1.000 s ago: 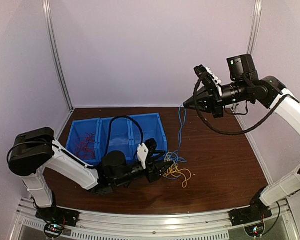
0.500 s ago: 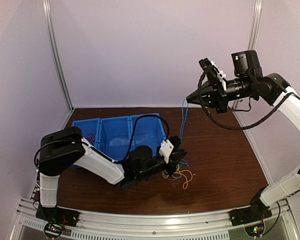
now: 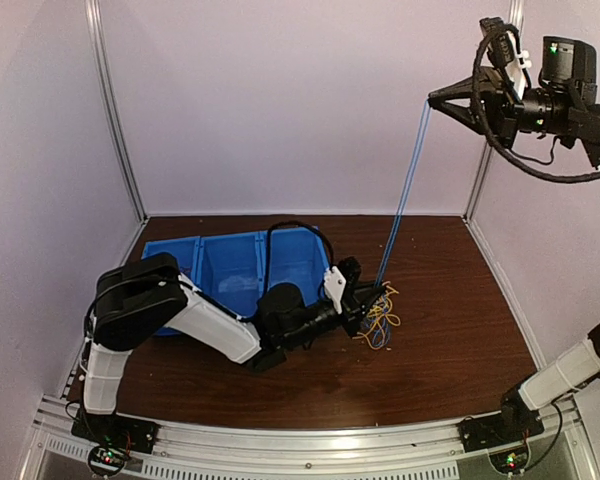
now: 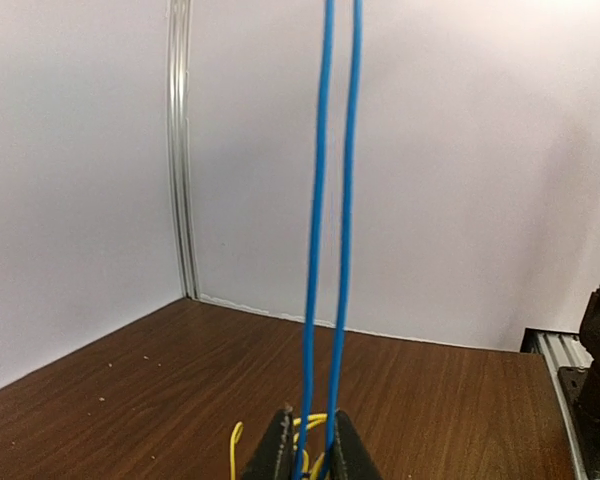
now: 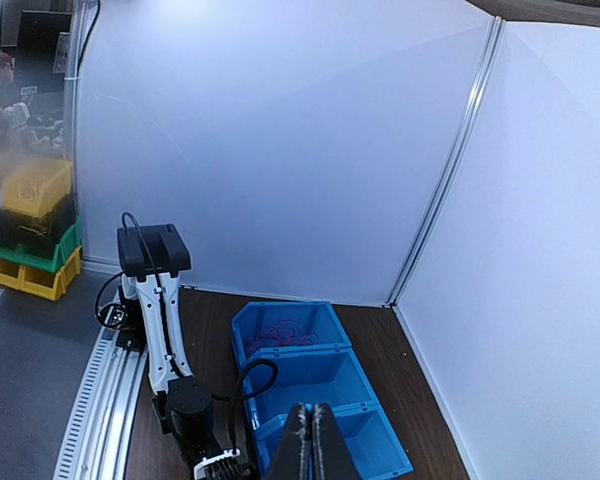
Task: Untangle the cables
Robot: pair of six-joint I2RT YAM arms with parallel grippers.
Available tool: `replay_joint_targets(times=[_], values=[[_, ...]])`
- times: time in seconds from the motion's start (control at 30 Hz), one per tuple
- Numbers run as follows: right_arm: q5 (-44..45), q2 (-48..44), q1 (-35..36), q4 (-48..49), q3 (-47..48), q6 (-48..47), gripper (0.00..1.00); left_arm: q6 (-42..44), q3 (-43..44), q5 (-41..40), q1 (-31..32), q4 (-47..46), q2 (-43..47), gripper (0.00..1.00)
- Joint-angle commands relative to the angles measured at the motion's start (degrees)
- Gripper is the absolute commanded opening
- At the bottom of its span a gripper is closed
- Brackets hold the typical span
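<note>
Tangle point(image 3: 382, 320): on bench point(image 3: 450, 300), just right of blue bins point(image 3: 230, 262). Blue cable point(image 3: 405, 190): taut; left claw point(image 4: 310, 448) clamped at its foot, right claw point(image 3: 432, 101) clamped at its top. Hazard: further pull likely cinches tangle.

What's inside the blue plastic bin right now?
Thin red curly wires lie in one end compartment of the blue plastic bin. The middle compartment looks bare. The right hand covers part of the other end compartment, so its contents are unclear.

Bright even light, sharp, wide-angle edges
</note>
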State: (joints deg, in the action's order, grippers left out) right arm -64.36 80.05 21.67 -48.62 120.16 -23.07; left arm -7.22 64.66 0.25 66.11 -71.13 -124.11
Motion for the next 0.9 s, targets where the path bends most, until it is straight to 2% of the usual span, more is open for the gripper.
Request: replay_joint_targets(times=[0.0, 0.2, 0.33, 0.5, 0.7, 0.87], values=[[-8.6, -0.5, -2.0, 15.1, 4.3, 8.0, 0.00, -1.7, -2.7, 2.1, -0.4, 11.8, -6.1, 0.18], [-8.3, -1.7, -2.2, 15.4, -0.6, 7.7, 0.00, -2.4, -3.7, 2.2, -0.4, 11.8, -5.6, 0.21], [-7.7, -2.6, -2.9, 15.6, -0.6, 7.8, 0.00, -2.2, -4.8, 2.2, -0.4, 12.1, -5.2, 0.22], [-6.6, -3.7, -3.3, 14.3, -4.2, 6.1, 0.00, -2.6, -9.6, 2.5, -0.3, 9.0, -1.5, 0.24], [-3.6, -6.7, -3.3, 14.3, -15.7, 3.4, 0.00, -3.3, -18.1, 1.7, -0.3, 6.0, 6.0, 0.24], [-2.4, -8.7, -3.3, 14.6, -26.1, 1.1, 0.00, -3.7, -24.0, 0.6, 0.2, 3.7, 12.8, 0.34]])
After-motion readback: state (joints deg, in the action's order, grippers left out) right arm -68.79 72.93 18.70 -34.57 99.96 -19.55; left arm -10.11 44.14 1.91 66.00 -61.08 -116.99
